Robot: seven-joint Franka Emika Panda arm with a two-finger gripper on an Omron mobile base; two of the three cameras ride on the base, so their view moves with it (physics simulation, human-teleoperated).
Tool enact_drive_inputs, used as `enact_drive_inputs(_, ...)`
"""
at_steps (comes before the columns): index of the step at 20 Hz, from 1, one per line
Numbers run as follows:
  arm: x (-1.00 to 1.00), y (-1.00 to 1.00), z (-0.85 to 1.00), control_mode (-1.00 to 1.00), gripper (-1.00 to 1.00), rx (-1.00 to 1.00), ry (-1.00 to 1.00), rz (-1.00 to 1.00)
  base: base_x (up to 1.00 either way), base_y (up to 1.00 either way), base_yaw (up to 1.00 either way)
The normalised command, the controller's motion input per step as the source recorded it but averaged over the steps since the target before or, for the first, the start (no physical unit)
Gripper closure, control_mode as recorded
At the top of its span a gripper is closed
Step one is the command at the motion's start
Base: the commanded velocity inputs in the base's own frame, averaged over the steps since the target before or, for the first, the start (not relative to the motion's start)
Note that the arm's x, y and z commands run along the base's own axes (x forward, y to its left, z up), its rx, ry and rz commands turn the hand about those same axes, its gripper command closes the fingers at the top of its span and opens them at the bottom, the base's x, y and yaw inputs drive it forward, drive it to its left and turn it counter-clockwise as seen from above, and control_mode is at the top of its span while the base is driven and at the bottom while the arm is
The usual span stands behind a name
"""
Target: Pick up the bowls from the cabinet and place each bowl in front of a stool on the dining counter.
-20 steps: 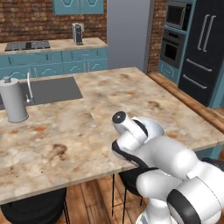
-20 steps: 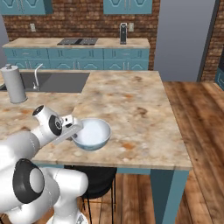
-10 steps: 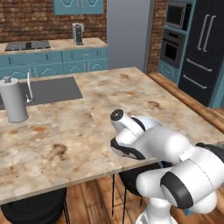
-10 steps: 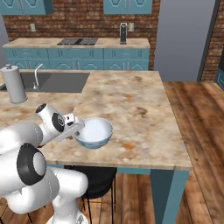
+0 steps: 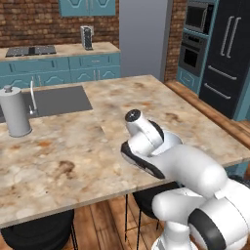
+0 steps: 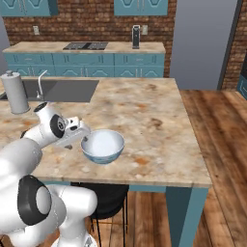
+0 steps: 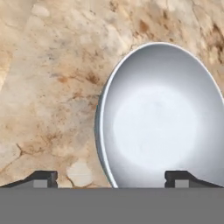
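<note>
A white bowl with a blue outside (image 6: pixel 102 145) stands upright on the dining counter (image 6: pixel 144 111), close to its front edge and above a black stool (image 6: pixel 103 200). My gripper (image 6: pixel 80 135) is at the bowl's left side, low over the marbled stone. In the hand view the bowl (image 7: pixel 162 122) lies right ahead, and its near rim passes between the two dark fingertips (image 7: pixel 43 177). The gripper (image 7: pixel 111 177) is open, with both tips clear of the rim. In the left base view my arm hides the bowl. Teal wall cabinets (image 5: pixel 88 6) hang on the far brick wall.
A grey paper-towel roll (image 5: pixel 17 112) stands by the inset sink (image 5: pixel 58 100) and faucet at the counter's left end. Black stools (image 5: pixel 39 234) sit under the front edge. The back counter holds a stovetop (image 6: pixel 87 46) and a dark appliance (image 6: pixel 136 36). Ovens and a fridge stand to the right.
The jaws have gone from shut on the bowl's rim to wide open. The bowl stays where it was on the counter, and the arm has risen, lifting the gripper off the rim.
</note>
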Motion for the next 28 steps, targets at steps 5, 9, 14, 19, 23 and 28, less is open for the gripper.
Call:
enact_drive_inputs(5, -0.90, -0.24, 1.00, -1.00, -1.00, 0.38, 0.03, -0.11, 0.00, 0.00, 0.00)
enact_drive_inputs(9, -0.63, -0.64, 1.00, -1.00, -1.00, 0.42, 0.00, -0.27, 0.00, 0.00, 0.00)
enact_drive_inputs(14, -0.64, -0.53, 0.96, -1.00, -1.00, 0.33, -0.15, -0.21, 0.00, 0.00, 0.00)
enact_drive_inputs(19, -0.61, -0.18, 0.35, -1.00, -1.00, 0.07, -0.31, -0.18, 0.00, 0.00, 0.00)
enact_drive_inputs(23, -0.68, -0.04, 0.16, -1.00, -1.00, 0.00, -0.09, -0.19, 0.00, 0.00, 0.00)
enact_drive_inputs(28, -0.16, 0.00, 0.04, -1.00, -1.00, 0.00, 0.25, -0.11, 0.00, 0.00, 0.00)
